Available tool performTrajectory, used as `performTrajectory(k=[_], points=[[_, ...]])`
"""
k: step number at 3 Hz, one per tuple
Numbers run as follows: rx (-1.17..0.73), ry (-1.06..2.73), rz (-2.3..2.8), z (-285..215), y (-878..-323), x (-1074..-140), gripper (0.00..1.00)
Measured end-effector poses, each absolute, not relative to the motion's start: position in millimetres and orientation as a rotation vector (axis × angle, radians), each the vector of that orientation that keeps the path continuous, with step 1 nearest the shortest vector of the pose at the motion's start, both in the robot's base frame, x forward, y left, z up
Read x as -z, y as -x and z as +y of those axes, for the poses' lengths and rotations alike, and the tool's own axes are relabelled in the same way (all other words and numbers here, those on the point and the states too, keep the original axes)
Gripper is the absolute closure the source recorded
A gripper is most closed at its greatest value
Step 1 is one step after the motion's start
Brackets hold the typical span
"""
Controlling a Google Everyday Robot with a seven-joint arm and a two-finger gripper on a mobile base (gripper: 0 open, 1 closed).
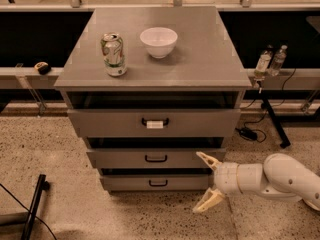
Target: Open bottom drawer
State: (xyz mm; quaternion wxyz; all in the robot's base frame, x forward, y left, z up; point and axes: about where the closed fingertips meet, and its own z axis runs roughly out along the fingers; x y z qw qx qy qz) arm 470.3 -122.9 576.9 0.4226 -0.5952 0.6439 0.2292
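Observation:
The grey cabinet has three drawers. The bottom drawer [156, 182] is the lowest, with a flat grey front and a small black bow handle [158, 183]; it sits closed. My gripper [205, 182] is open, with cream fingers [207, 160] spread wide, one high and one low. It hovers at the right end of the bottom drawer's front, to the right of the handle and apart from it. The white arm [272, 178] reaches in from the right.
The middle drawer [156, 158] and the top drawer with a white tag [154, 122] are above. A can [113, 54] and white bowl [158, 41] stand on the cabinet top. Cables and a stand lie on the floor at right, a black pole at lower left.

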Motion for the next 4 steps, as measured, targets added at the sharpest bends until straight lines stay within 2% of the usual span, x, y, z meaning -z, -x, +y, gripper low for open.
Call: performTrajectory(k=[1, 2, 3, 4], points=[[-0.488, 1.388, 1.570, -145.5, -500.5, -545.1, 0.00], [-0.503, 1.346, 1.559, -160.6, -523.1, -539.9, 0.00], [-0.570, 1.429, 1.649, -158.2, -530.1, -494.9, 0.00], [-0.538, 1.621, 1.789, -169.3, -521.2, -382.3, 0.00]])
